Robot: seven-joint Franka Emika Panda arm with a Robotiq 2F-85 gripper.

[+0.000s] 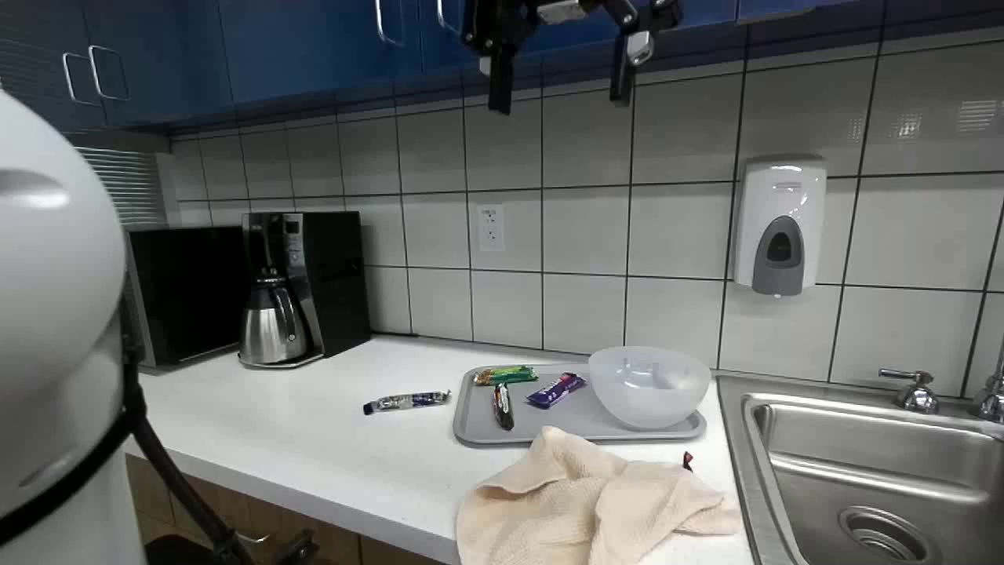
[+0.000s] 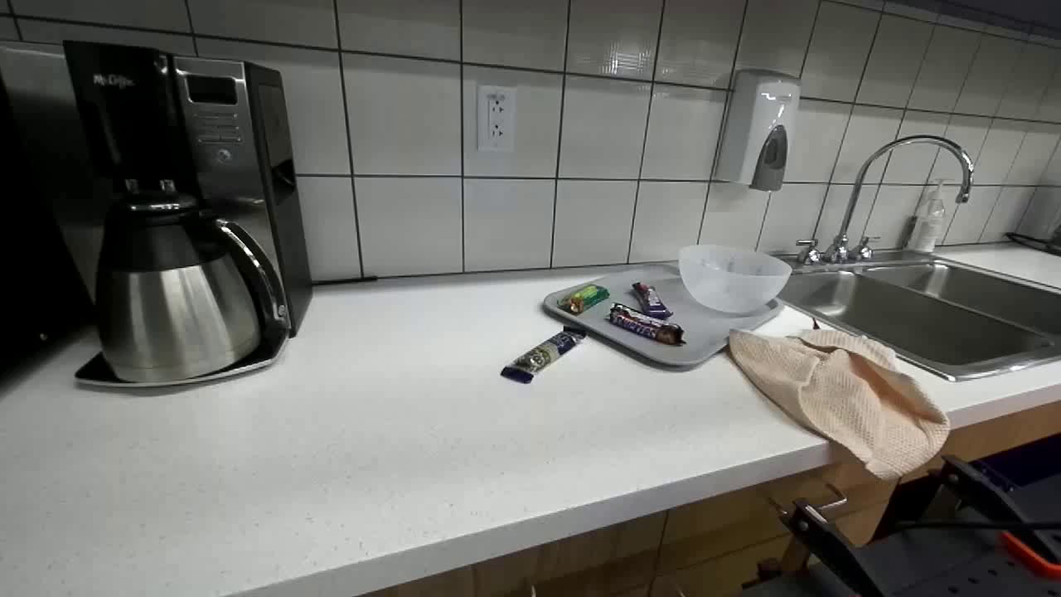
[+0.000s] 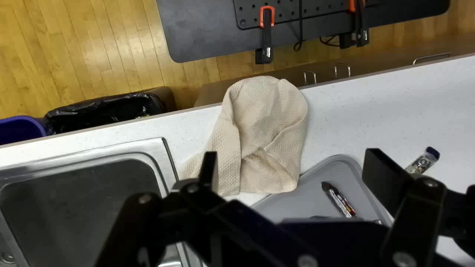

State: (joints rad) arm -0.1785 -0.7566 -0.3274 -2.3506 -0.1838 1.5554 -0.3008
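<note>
My gripper (image 1: 561, 98) is open and empty, high above the counter; its fingers also show in the wrist view (image 3: 291, 159). Below it lies a crumpled beige towel (image 3: 267, 137), partly over the counter's front edge. A small dark red tip (image 1: 688, 461) pokes out behind the towel; the rest is hidden. A grey tray (image 1: 478, 428) holds a translucent bowl (image 1: 651, 392), a green bar (image 1: 506, 375), a purple bar (image 1: 556, 390) and a dark-wrapped bar (image 3: 338, 199). Another bar with blue ends (image 2: 543, 355) lies on the counter beside the tray.
A coffee maker (image 2: 224, 166) with a steel carafe (image 2: 178, 307) stands on the counter. A steel sink (image 1: 886, 471) and a wall soap dispenser (image 1: 782, 227) are beside the tray. Blue cabinets (image 1: 314, 47) hang above. A black table (image 3: 207, 33) with clamps faces the counter.
</note>
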